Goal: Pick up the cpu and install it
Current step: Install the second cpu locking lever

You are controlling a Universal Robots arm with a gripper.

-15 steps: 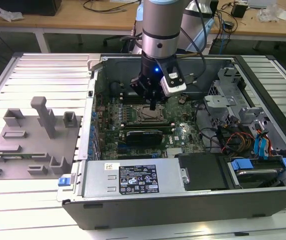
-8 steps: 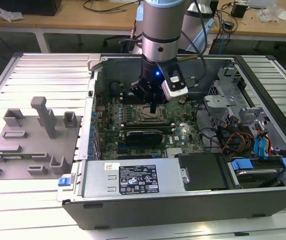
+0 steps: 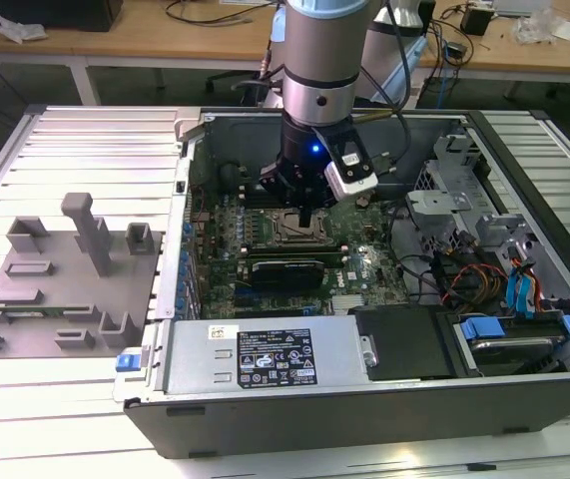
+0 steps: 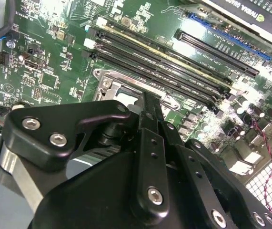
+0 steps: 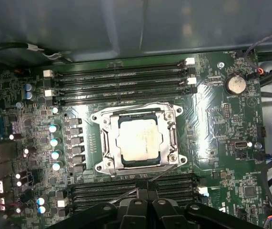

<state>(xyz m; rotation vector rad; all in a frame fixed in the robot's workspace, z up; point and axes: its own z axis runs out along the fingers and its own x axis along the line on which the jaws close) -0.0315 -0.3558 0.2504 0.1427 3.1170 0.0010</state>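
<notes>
The cpu point(image 5: 140, 140), a flat silvery-white square, lies inside the metal-framed socket point(image 5: 105, 143) on the green motherboard point(image 5: 221, 138). In the second wrist view a pale corner of the cpu point(image 4: 126, 98) shows just past the black fingers point(image 4: 147, 138). My gripper point(image 3: 304, 214) hangs inside the open computer case, just above the socket point(image 3: 291, 232). Its two fingers stand pressed together with nothing between them. The fingertips point(image 5: 136, 204) sit apart from the cpu, over the socket.
Memory slots point(image 5: 121, 81) run along both sides of the socket. A graphics card point(image 3: 286, 270), power supply point(image 3: 265, 357), drive cage point(image 3: 444, 210) and cables point(image 3: 464, 274) crowd the case. Grey fixture blocks point(image 3: 85, 239) stand on the slatted table at the exterior view's left.
</notes>
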